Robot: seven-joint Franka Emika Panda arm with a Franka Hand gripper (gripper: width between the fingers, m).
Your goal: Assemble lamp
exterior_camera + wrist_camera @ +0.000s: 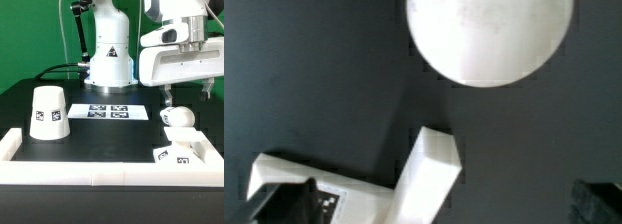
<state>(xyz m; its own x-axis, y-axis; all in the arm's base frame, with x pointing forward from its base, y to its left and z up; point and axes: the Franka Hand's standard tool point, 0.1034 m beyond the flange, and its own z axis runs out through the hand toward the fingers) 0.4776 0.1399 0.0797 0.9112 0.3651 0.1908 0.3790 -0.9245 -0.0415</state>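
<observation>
The rounded white bulb (180,117) lies on the black table at the exterior view's right; in the wrist view it is a large white oval (487,40). The flat square base (182,153) with markers lies in the front right corner against the white rail, and its marked edge shows in the wrist view (317,185). The tapered shade (49,112) stands at the exterior view's left, wide end down. My gripper (186,96) hangs in front of the bulb, higher than it. In the wrist view the gripper (438,205) is open and empty, with its dark fingertips (278,205) far apart.
The marker board (110,112) lies flat in the middle of the table behind the parts. A white rail (100,170) borders the table's front and sides and shows in the wrist view (434,170). The arm's base (108,55) stands at the back.
</observation>
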